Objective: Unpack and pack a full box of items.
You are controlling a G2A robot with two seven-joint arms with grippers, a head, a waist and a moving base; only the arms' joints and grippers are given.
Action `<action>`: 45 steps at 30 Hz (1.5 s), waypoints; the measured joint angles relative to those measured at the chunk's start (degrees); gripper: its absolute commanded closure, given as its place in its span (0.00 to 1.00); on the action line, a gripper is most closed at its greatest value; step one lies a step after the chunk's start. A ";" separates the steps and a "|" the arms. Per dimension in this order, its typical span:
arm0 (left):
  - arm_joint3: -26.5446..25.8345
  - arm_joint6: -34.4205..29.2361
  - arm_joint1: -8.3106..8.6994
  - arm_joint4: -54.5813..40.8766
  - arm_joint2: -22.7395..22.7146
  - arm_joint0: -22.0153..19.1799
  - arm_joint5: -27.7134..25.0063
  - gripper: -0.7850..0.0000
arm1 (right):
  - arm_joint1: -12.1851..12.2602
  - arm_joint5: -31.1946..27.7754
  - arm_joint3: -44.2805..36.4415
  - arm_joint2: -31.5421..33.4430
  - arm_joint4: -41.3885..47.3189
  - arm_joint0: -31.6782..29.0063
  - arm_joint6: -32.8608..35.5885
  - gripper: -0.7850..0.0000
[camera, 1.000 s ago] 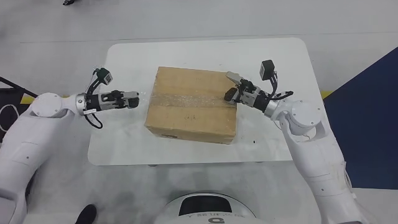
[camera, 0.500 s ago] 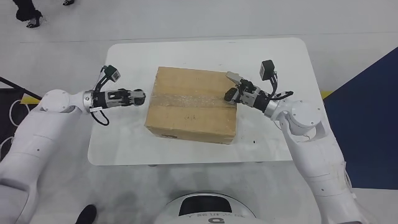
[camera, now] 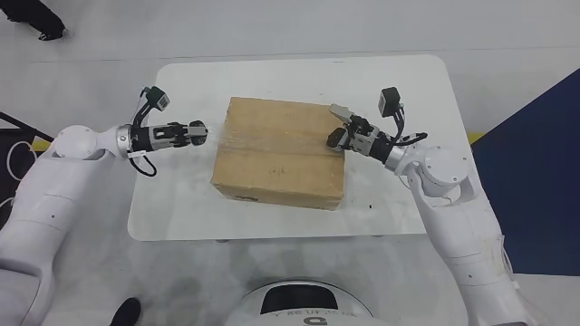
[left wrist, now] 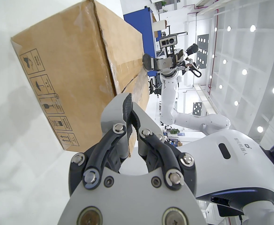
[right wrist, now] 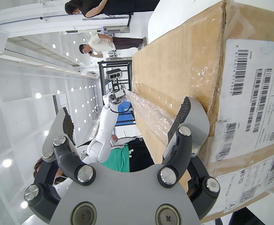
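From above I see the box [camera: 279, 152] sitting flat in the middle of the desk [camera: 181, 208]. Its long axis runs from 9 to 3 o'clock, with the 3 o'clock end turned slightly toward 6. The top seam follows that same line. A crinkled strip of clear tape [right wrist: 151, 111] lies along it and leads toward the far end.

My left pincer [camera: 201, 130] is just off the box's 9 o'clock side, near its middle. Its own camera shows the pads pressed together [left wrist: 129, 105]. I cannot tell whether any tape is caught between them.

My right pincer [camera: 338, 124] is at the 3 o'clock end of the top and spread wide [right wrist: 125, 120]. One finger [right wrist: 186, 115] rests at the top edge where the seam ends. The other stands clear above the box. A white barcode label [right wrist: 256, 71] covers that end face.

Compared with a second ago, the left pincer has closed in on the box and then shifted toward 12 o'clock. The right arm and the box have not moved. The glossy band along the seam has given way to a dark line.
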 measured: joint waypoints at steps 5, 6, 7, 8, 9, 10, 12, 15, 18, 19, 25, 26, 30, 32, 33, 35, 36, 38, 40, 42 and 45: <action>1.19 0.30 -0.42 1.35 -0.03 -0.08 -0.30 1.00 | 0.00 0.00 0.00 0.00 0.00 0.00 0.00 0.00; 1.39 0.38 -0.56 1.76 0.04 -0.18 -0.37 1.00 | 0.00 0.00 0.00 0.00 0.00 0.00 0.00 0.00; 1.51 0.43 -0.67 2.00 0.09 -0.24 -0.42 1.00 | 0.00 0.00 0.00 0.00 0.00 0.00 0.00 0.00; 1.61 0.47 -0.78 2.20 0.12 -0.30 -0.46 1.00 | 0.00 0.00 0.00 0.00 0.00 0.00 0.00 0.00; 1.77 0.56 -0.92 2.53 0.15 -0.40 -0.55 1.00 | 0.00 0.00 0.00 0.00 0.00 0.00 0.00 0.00; 1.90 0.63 -1.02 2.74 0.17 -0.46 -0.60 1.00 | 0.00 0.00 0.00 0.00 0.00 0.00 0.00 0.00; 2.25 0.98 -1.25 3.34 0.19 -0.64 -0.61 1.00 | 0.00 0.00 0.00 0.00 0.00 0.00 0.00 0.00; 2.57 1.80 -1.57 4.72 0.32 -0.83 -0.39 1.00 | 0.00 0.00 0.00 0.00 0.00 0.00 0.00 0.00; 2.79 2.85 -1.84 6.38 0.41 -1.02 -0.18 1.00 | 0.02 -0.78 -0.39 -0.10 0.43 -0.51 -0.16 0.00; 2.79 3.05 -1.92 6.64 0.42 -1.02 -0.18 1.00 | 0.06 -1.04 -0.55 -0.04 0.55 -0.70 -0.08 0.00; 2.63 3.51 -2.39 7.91 0.33 -1.02 0.08 1.00 | 0.44 -2.25 -1.84 0.68 1.73 -1.76 2.01 0.00; 2.60 3.58 -2.46 8.14 0.32 -1.03 0.08 1.00 | 0.50 -2.47 -2.02 0.77 2.38 -1.86 3.17 0.00; 2.66 3.96 -2.73 9.26 0.19 -1.03 0.11 1.00 | 0.55 -2.60 -2.13 0.87 2.88 -1.89 4.15 0.00; 2.72 4.00 -2.83 9.61 0.11 -1.02 0.07 1.00 | 0.55 -2.59 -2.12 0.86 2.85 -1.88 4.08 0.00; 2.77 4.00 -2.89 9.86 0.05 -1.02 0.04 1.00 | 0.54 -2.59 -2.12 0.86 2.85 -1.88 4.08 0.00; 2.82 4.03 -2.99 10.16 -0.05 -1.01 -0.03 1.00 | 0.54 -2.82 -2.31 0.81 3.00 -2.10 3.82 0.00; 2.85 4.07 -3.06 10.28 -0.12 -0.97 -0.06 1.00 | 0.56 -3.19 -2.71 0.83 3.14 -2.50 3.52 0.00; 2.90 4.08 -3.16 10.41 -0.23 -0.92 -0.12 1.00 | 0.67 -3.47 -3.49 1.06 3.04 -3.19 3.31 0.00; 3.01 4.04 -3.28 10.50 -0.34 -0.82 -0.32 1.00 | 0.85 -2.71 -4.24 1.18 2.33 -3.73 3.34 0.00; 3.14 4.04 -3.45 10.46 -0.40 -0.70 -0.55 1.00 | 0.95 -0.40 -4.49 0.65 0.79 -3.46 2.43 0.00; 3.32 3.92 -3.71 10.28 -0.45 -0.64 -0.78 1.00 | 0.88 2.64 -4.32 -0.91 -0.51 -2.21 0.83 0.00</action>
